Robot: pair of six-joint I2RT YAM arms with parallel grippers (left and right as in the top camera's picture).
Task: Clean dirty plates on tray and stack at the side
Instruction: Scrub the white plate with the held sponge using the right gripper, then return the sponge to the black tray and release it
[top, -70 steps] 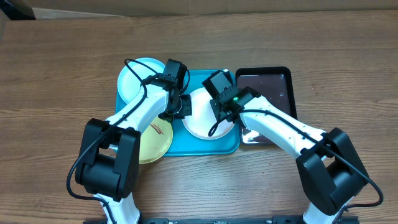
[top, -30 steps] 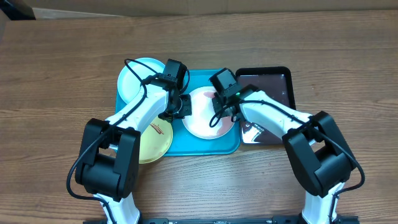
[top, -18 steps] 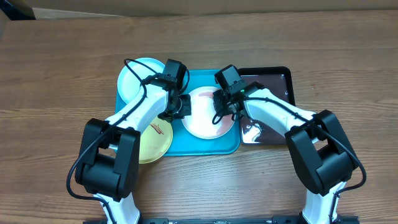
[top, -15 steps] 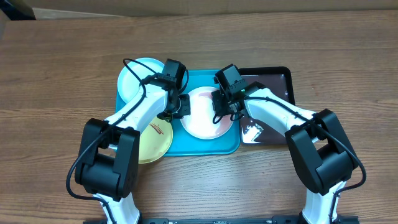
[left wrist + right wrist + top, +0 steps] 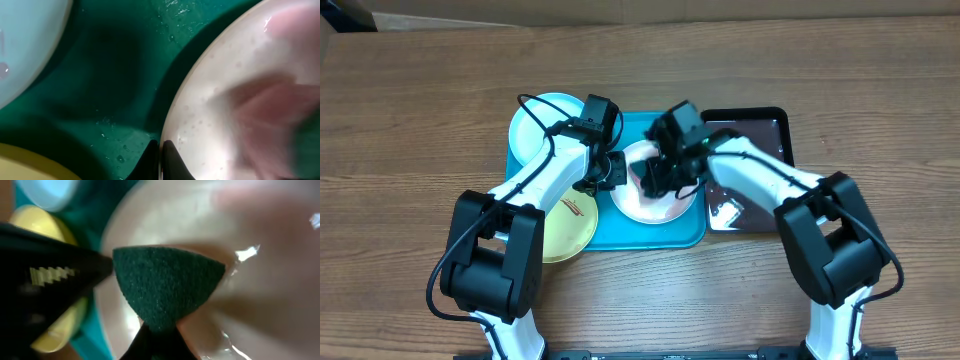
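Right gripper [image 5: 656,180] swept left across white plate [image 5: 652,206]; green sponge [image 5: 167,285] near left rim.

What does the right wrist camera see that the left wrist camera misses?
Right wrist only: the right gripper's tips pinching the dark green side of a sponge, over the white round plastic plate. Left wrist only: droplets on the turquoise plastic tray. Both: the sponge, the left gripper at the white plate's rim, the white plate, the tray, the light blue plate and the yellow-green plate.
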